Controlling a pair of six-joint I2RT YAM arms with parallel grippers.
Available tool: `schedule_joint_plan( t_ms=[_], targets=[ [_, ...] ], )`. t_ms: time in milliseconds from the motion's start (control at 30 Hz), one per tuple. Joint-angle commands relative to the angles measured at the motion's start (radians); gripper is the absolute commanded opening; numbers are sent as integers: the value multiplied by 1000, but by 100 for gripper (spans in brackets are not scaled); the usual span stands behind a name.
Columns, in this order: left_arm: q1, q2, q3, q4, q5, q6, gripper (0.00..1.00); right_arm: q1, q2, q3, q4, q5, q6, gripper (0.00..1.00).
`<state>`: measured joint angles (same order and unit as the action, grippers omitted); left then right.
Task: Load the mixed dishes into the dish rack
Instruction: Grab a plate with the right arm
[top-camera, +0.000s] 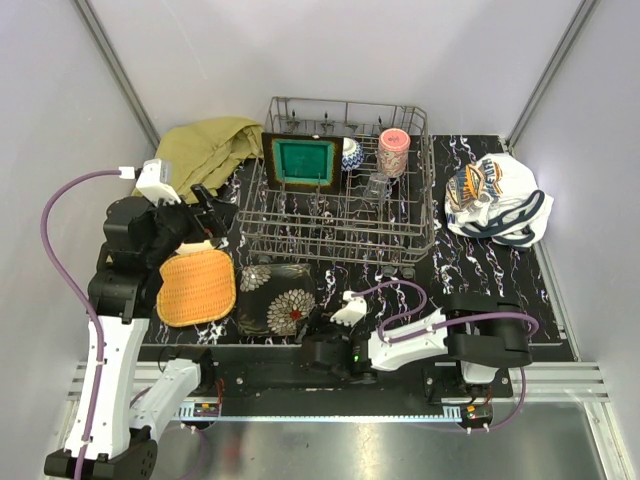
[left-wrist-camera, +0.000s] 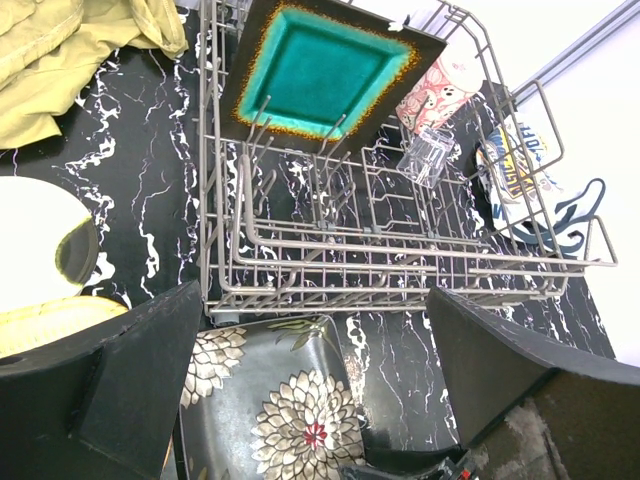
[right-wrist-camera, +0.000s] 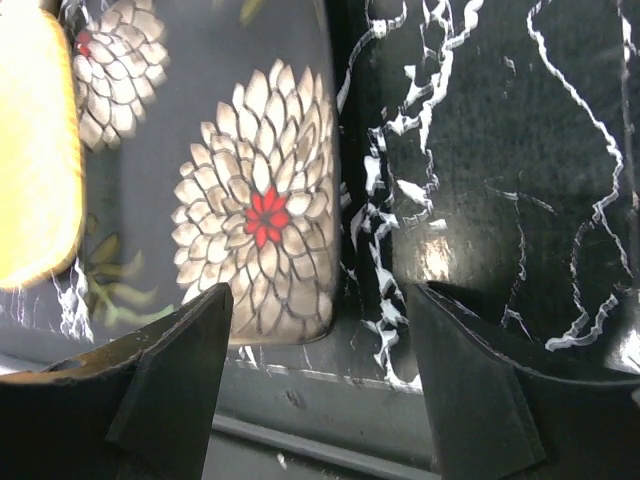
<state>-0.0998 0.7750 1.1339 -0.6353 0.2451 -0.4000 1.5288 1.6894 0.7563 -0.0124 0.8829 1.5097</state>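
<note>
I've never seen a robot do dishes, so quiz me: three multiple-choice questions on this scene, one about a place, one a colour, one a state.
1. Where is the teal square plate?
A. Standing in the dish rack
B. Flat on the table
C. On a cloth

2. What colour is the cup in the rack?
A. Black
B. Pink
C. Green

3. How is the right gripper?
A. Shut on a glass
B. Shut on a plate
C. Open, holding nothing

Answers:
1 A, it leans upright among the rack's tines.
2 B, it shows pink in the top view.
3 C, its fingers stand wide apart over the edge of the dark floral plate.
</note>
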Motion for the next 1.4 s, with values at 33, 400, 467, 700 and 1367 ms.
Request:
schedule_joint_plan(
  t_ms=[33, 400, 467, 700, 1367],
  targets=[
    [3, -17, 10, 28, 36, -2, 99, 5, 47, -28, 135, 77, 110, 78],
    [3, -20, 7, 28, 26, 1, 99, 1, 170, -35, 210, 33, 181, 71],
    [3, -20, 9, 29, 26, 1, 99, -10, 187, -41, 213, 18, 220, 69],
    [5, -17, 9, 28, 23, 3, 99, -22, 222, -77, 230, 8, 282, 50],
    [3, -8, -19, 46, 8, 0, 99, 14, 9, -184, 49, 53, 225, 0]
  ],
)
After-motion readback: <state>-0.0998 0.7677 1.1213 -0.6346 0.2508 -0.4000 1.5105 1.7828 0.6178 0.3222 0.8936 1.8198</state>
